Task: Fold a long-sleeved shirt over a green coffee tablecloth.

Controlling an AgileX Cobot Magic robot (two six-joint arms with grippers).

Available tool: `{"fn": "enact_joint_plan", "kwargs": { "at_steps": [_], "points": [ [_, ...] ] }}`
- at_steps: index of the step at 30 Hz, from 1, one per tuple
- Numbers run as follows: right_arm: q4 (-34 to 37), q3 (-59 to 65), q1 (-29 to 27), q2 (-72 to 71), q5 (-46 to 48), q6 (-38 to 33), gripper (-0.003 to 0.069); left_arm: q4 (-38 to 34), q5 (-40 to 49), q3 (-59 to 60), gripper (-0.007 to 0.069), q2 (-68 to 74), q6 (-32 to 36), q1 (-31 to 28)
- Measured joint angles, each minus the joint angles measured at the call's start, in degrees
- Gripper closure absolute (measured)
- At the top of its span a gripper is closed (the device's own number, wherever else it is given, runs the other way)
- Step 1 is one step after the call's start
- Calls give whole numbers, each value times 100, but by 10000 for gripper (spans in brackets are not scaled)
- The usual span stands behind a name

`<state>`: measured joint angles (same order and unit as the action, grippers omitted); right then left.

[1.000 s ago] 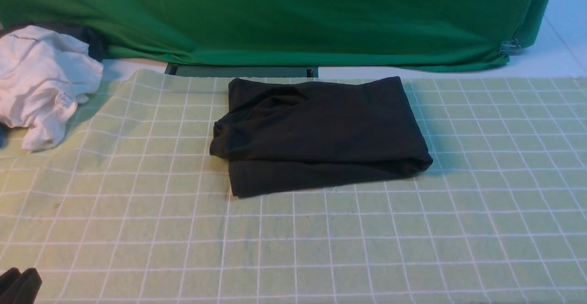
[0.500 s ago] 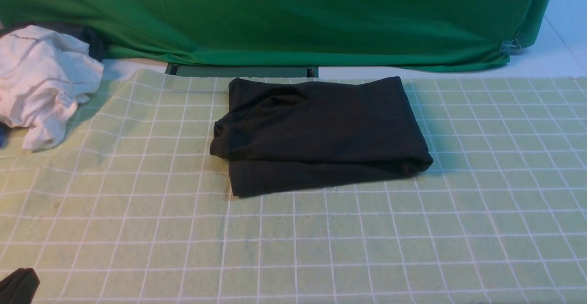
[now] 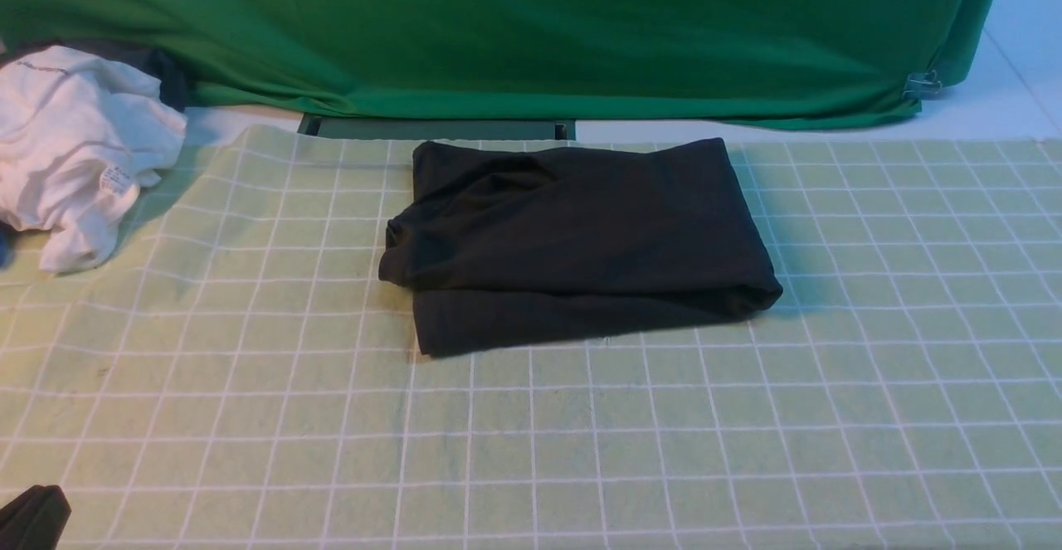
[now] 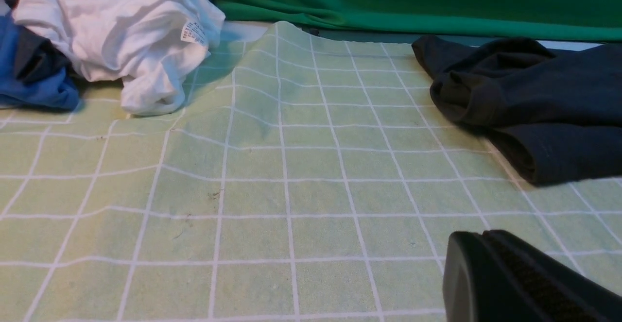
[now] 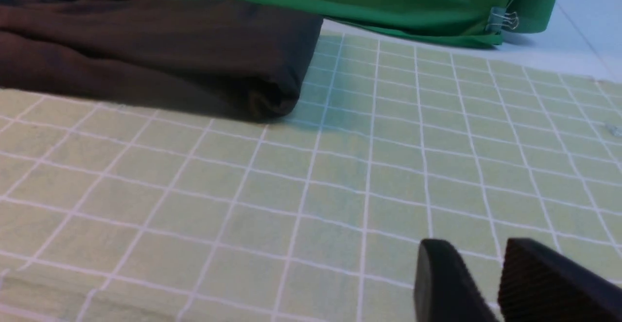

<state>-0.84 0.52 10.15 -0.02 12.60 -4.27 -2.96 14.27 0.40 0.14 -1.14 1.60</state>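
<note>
Left claw (image 4: 486, 244) now pressed together, motionless; right claw (image 5: 491, 263) parting, empty; long-sleeved shirt (image 3: 572, 243) lying folded — task looking finished.

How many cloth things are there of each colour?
Black: 2, the folded long-sleeved shirt and the dark cloth by the white garment
White: 1, the crumpled white garment
Blue: 1, the small blue cloth
Pale green with white squares: 1, the green coffee tablecloth
Deep green: 1, the plain green backdrop fabric
Total: 6
</note>
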Motion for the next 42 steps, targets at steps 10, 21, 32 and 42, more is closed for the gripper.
{"fn": "enact_joint_plan", "kwargs": {
  "at_steps": [10,21,32,42],
  "points": [
    [-37,0,0,0,-4,0,422,11,-4,0,661,0,21,5],
    [-42,0,0,0,-4,0,419,11,1,0,661,0,21,5],
    [-42,0,0,0,-4,0,418,11,1,0,661,0,21,5],
    [-42,0,-156,0,-5,0,418,11,-4,0,661,0,21,5]
  ]
}}
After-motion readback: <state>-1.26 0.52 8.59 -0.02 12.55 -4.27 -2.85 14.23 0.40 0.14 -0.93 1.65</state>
